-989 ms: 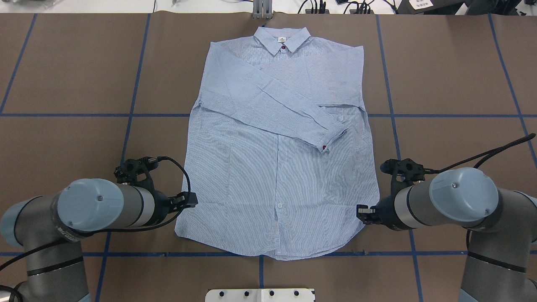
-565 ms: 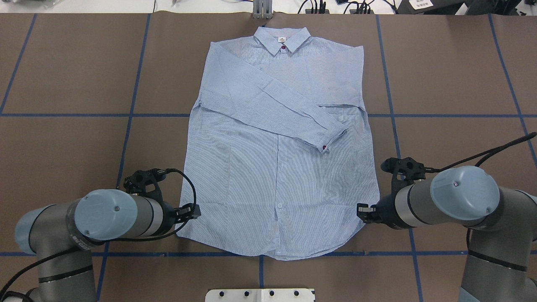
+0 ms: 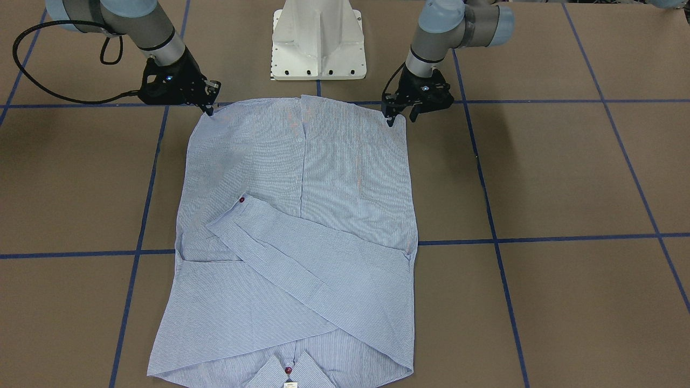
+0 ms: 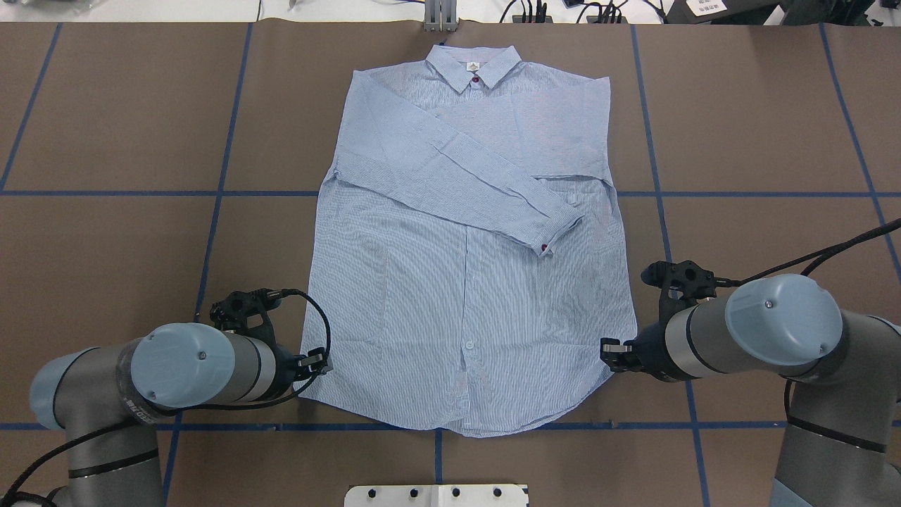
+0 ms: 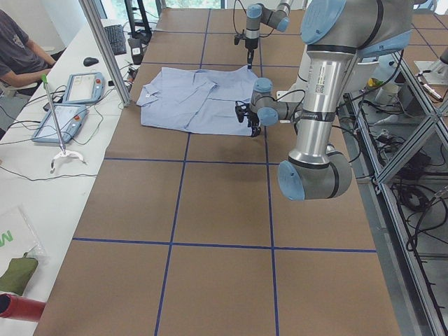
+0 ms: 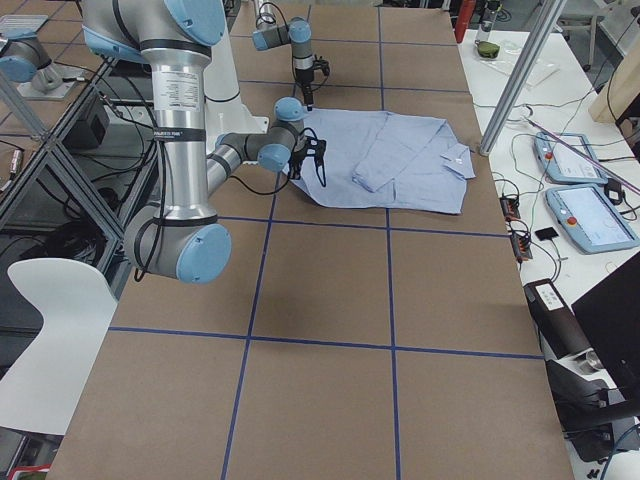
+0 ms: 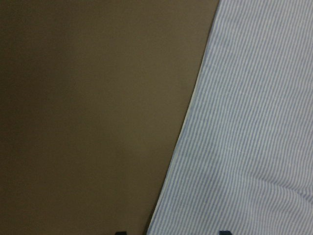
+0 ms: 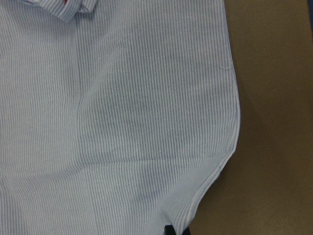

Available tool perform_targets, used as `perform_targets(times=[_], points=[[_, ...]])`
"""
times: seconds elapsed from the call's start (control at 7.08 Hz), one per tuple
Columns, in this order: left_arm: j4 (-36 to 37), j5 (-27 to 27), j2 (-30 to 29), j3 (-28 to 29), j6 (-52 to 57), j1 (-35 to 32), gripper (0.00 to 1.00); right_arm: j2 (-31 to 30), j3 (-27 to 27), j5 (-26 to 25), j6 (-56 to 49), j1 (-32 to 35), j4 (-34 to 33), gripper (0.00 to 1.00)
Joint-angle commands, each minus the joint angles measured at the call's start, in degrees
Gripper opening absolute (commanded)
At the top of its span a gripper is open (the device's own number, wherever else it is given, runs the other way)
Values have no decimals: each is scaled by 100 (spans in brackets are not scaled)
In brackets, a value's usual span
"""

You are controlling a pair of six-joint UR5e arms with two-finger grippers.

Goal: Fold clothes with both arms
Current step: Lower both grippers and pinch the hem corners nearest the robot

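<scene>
Shirt (image 4: pixel 464 317) lies flat, front up, mid-bench (image 4: pixel 105 105). Its collar (image 4: pixel 473 67) is toward the far edge and its hem toward the robot-side edge. Both sleeves are folded across the chest, and the upper one ends in a cuff (image 4: pixel 556 236) with a red button.

Left arm (image 4: pixel 183 366) is low at the hem corner on the robot's left. Left jaws are parted, gripping nothing. The front-facing view shows two fingers (image 3: pixel 389 119) apart, one at the corner. The left wrist view shows two dark tips at its bottom edge with the shirt's side edge running between them.

Right arm (image 4: pixel 781 324) is at the opposite hem corner. The right wrist view shows two dark tips close together, centred on the hem curve, so the right jaws look drawn together on the cloth. The overhead view hides this behind the wrist, and the side views are too small to judge.
</scene>
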Motion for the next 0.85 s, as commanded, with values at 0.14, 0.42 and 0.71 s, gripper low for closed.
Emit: perform_targets(times=[0.14,0.42,0.71], points=[[246,-1,-57,25,0,19,65,-1,34,8,0,28,-7,0],[247,-1,-75,24,0,19,62,-1,34,16,0,54,-7,0],[247,-10,-75,33,0,19,51,-9,34,174,0,151,-7,0]])
